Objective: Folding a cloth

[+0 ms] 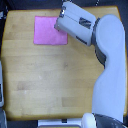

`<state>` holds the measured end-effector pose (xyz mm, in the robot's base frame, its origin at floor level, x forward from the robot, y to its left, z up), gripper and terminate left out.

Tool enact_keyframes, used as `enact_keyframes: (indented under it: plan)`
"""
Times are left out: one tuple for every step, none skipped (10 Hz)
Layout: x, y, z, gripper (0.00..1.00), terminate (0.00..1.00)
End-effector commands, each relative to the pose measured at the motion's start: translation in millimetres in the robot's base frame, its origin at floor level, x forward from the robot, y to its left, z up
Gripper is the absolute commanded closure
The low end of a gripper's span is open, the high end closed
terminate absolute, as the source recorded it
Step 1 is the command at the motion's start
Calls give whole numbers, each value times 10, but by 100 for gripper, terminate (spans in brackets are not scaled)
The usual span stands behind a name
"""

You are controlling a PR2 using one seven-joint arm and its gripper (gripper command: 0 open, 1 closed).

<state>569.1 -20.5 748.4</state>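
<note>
Exterior view | arm hides cloth (49, 30) right edge | claw (63, 26) state unclear

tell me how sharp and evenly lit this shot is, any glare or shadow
Exterior view: soft and low-resolution throughout, edges of the cloth and arm blurred; light is even on the table, no strong glare; dark corners around the tabletop; the gripper's jaws are too blurred to read.

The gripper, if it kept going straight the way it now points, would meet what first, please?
Most likely the cloth: the gripper points toward the exterior view's left, at the cloth's right edge. Its fingers are hidden, and height above the table is unclear, so contact cannot be confirmed.
</note>
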Motion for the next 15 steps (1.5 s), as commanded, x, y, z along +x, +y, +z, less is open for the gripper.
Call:
enact_keyframes:
  plan:
    - [194, -158, -239, 0, 0]
    - [212, -188, -278, 0, 0]
    - [216, -199, -313, 0, 0]
    - [193, -200, -319, 0, 0]
    - [145, -212, -310, 100, 0]
    - [136, -213, -304, 100, 0]
    - [127, -212, -315, 100, 0]
    - [101, -210, -337, 100, 0]
    - [106, -207, -341, 100, 0]
    - [130, -189, -329, 100, 0]
    - [139, -176, -325, 100, 0]
    - [151, -166, -328, 100, 0]
    - [160, -147, -326, 100, 0]
    - [170, -141, -322, 100, 0]
    - [180, -147, -316, 100, 0]
